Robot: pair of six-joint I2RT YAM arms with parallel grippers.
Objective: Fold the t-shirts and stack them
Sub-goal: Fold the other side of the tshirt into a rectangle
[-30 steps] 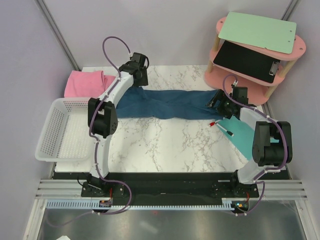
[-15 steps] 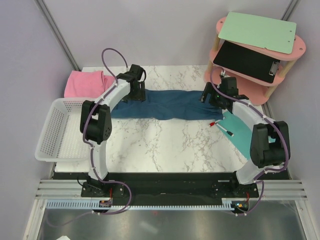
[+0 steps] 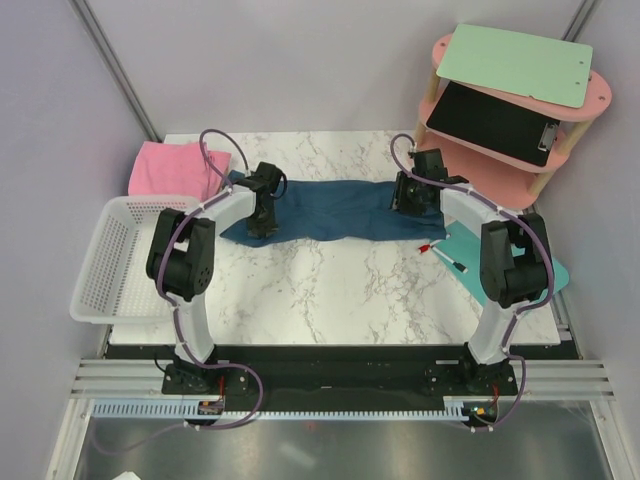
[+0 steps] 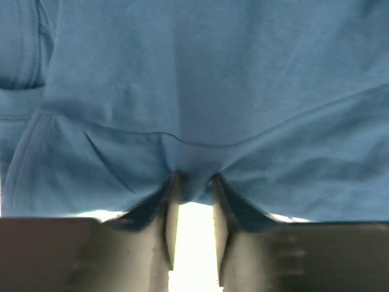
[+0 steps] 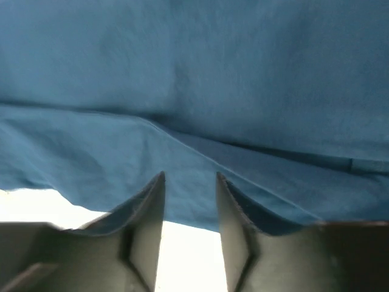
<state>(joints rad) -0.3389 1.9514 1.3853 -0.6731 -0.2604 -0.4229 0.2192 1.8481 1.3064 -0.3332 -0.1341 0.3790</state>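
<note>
Teal-blue t-shirt (image 3: 330,208) lies flat; left fingers (image 4: 170,213) pinch its edge.

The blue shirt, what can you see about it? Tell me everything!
The blue t-shirt is dark teal, soft cloth. It is folded into a long, wrinkled band lying flat across the far part of the marble table. A seam and a hem show up close. The left claw pinches an edge near its left end, where the cloth puckers. The right claw sits at an edge near the right end; whether it grips is unclear.
</note>
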